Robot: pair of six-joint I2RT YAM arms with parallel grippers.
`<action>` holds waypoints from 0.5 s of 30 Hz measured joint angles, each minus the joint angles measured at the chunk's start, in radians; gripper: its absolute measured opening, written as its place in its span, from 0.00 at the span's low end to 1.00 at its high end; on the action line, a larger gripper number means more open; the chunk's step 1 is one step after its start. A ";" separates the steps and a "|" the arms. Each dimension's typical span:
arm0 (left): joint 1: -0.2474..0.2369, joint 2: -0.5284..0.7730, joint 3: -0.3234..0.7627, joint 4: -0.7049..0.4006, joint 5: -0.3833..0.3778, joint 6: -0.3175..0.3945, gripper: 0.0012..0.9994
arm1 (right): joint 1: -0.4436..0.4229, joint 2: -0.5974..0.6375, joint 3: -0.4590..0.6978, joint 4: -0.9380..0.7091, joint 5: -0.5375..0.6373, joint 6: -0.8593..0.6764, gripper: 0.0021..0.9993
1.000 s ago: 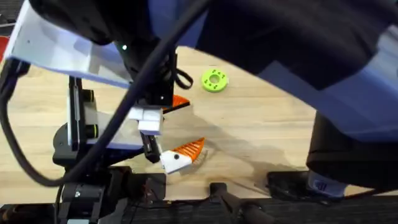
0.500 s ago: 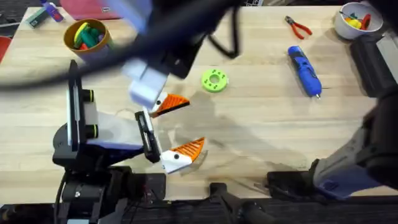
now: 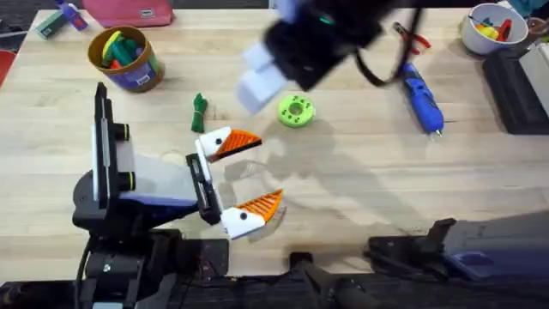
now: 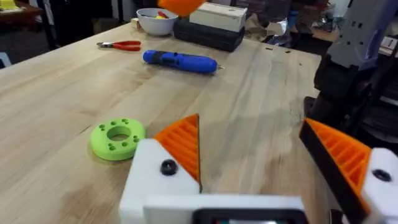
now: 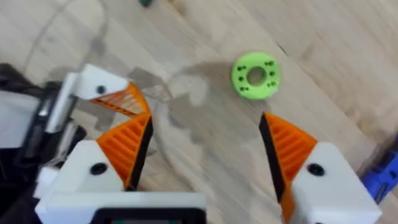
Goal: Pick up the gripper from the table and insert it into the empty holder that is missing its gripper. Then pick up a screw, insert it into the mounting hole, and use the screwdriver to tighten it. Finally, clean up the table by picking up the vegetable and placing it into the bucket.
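Green vegetable (image 3: 199, 112) lies loose just beside the bucket (image 3: 125, 58), prob next for cleanup, w/ right gripper (image 5: 202, 152) and left gripper (image 3: 230, 179) fingers wide open, empty.

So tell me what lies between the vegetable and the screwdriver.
In the overhead view, the lime-green disc lies on the table between the vegetable and the screwdriver; the right arm's claw hangs blurred over that stretch.

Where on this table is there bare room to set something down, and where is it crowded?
Bare wood lies between the green disc and the screwdriver, and along the near edge right of the left claw. It is crowded around the vegetable, disc and left claw, and at the far corners by the bucket and white bowl.
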 joint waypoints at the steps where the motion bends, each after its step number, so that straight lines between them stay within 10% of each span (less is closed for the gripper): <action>1: 0.000 0.000 0.000 0.000 0.000 0.000 0.99 | -0.023 -0.041 -0.063 0.023 0.003 0.015 0.99; 15: 0.000 0.000 0.000 0.000 0.000 0.000 0.99 | -0.506 -0.288 -0.416 -0.003 0.022 0.139 0.99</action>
